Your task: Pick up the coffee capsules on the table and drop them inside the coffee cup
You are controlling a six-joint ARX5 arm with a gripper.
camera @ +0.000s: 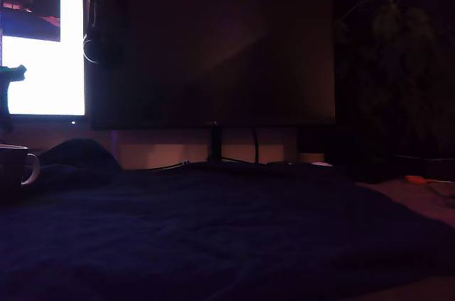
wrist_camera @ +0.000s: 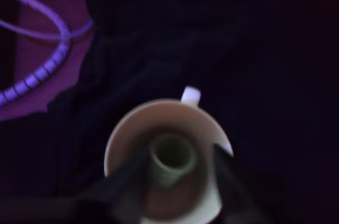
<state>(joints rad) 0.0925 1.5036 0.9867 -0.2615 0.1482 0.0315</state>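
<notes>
Gripper (wrist_camera: 177, 163) around capsule (wrist_camera: 170, 158) over cup (wrist_camera: 119, 139)

You are working at a dim desk in what looks like a home office or a small lab bench. A large dark monitor (camera: 213, 52) on a stand fills the back, with a second, lit screen (camera: 43, 38) at the exterior view's left. Cables run under the monitor. A navy cloth drapes the table (camera: 213, 230), and a leafy plant (camera: 394, 38) stands in shadow at the exterior view's right.
</notes>
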